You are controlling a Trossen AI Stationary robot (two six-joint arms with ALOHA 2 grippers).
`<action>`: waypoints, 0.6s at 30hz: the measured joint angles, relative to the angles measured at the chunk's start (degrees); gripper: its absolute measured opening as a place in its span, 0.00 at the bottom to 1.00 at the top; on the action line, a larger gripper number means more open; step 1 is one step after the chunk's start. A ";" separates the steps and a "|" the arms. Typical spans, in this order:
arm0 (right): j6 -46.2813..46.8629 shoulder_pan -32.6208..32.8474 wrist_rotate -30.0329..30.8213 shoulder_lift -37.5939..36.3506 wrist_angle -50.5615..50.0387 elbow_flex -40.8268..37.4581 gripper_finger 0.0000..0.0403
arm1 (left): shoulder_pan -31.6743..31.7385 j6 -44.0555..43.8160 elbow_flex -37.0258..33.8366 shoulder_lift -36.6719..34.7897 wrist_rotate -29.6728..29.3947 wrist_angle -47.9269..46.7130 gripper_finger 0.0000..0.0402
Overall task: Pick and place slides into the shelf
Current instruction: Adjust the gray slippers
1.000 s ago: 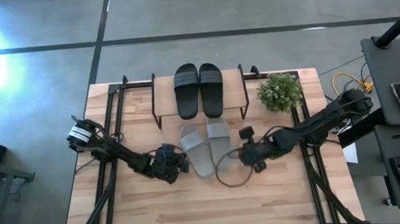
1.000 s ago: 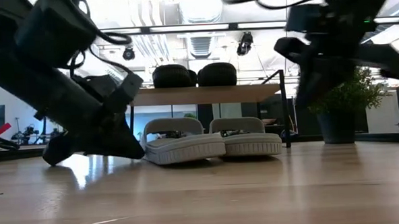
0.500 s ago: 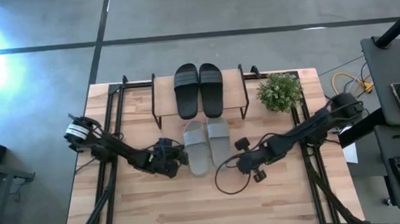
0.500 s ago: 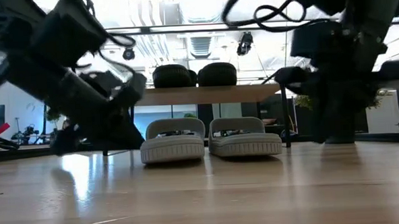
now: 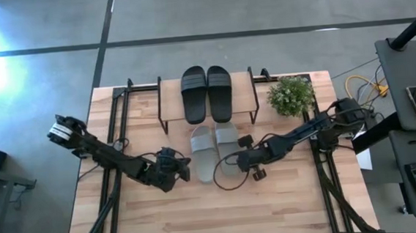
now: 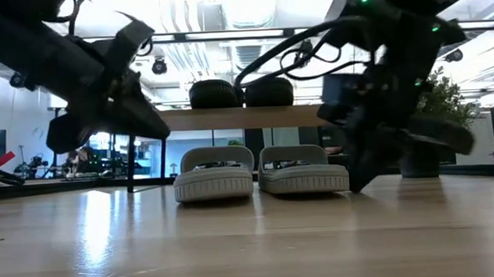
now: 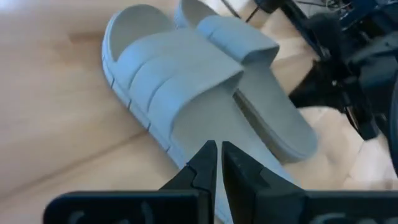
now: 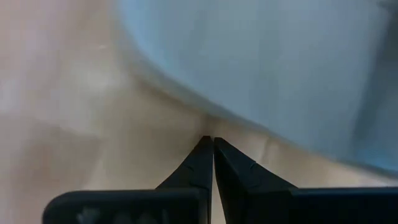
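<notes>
Both dark two-finger hands are pressed together and empty, left hand (image 5: 173,165) and right hand (image 5: 234,161) flanking the light grey strapped slides (image 5: 214,150) just in front of the small wooden-topped black-legged shelf (image 5: 242,93), probably to nudge them under it, black slides (image 5: 206,93) already on top.

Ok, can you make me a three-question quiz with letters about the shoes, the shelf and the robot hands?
1. Where are the black slides?
A. on top of the shelf
B. on the floor
C. beside the plant

2. How many grey slides lie on the table?
A. one
B. two
C. four

3. How is the right tool?
A. wide open
B. holding a slide
C. shut

Answers: 1 A, the high view shows them on the shelf board. 2 B, a pair lies side by side. 3 C, the right wrist view shows its fingers together, gripping nothing.
</notes>
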 joint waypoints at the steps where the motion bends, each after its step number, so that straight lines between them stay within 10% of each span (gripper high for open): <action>1: -0.58 -0.57 0.18 -0.05 0.41 0.16 0.02 | -0.13 -0.97 0.00 0.39 0.40 -0.23 0.02; 18: -3.51 -1.77 1.23 0.36 -0.88 4.29 0.02 | -1.33 -18.07 -0.03 11.70 0.02 -1.21 0.02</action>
